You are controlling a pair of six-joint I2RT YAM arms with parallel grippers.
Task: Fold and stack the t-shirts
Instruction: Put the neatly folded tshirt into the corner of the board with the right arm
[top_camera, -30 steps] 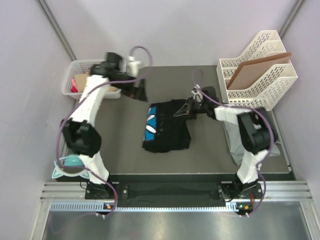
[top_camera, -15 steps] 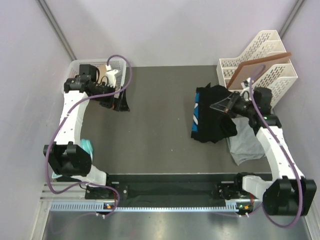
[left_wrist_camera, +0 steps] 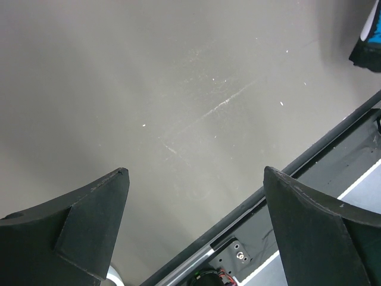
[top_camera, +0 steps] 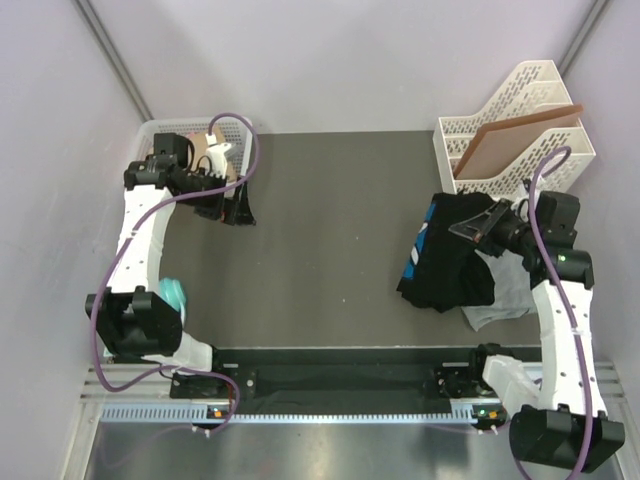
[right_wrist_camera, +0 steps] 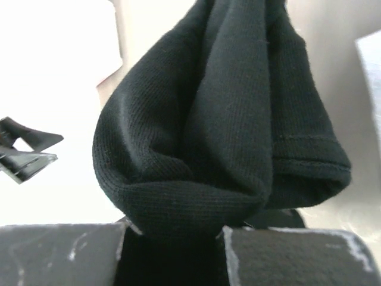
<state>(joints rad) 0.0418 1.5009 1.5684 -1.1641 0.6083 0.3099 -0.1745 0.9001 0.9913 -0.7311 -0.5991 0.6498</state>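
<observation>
Black shirt (top_camera: pixel 448 268) hangs bunched at the table's right side, its blue-and-white print facing left. The right gripper (top_camera: pixel 478 224) is clenched on a fold of it, cloth bulging between the fingers (right_wrist_camera: pixel 59 250). In the top view its lower part overlaps the grey shirt (top_camera: pixel 505 300), which lies on the table (top_camera: pixel 330 250) near the right edge. The left gripper (top_camera: pixel 236 206) hovers released, jaws spread, at the far left beside a basket (top_camera: pixel 185 123).
</observation>
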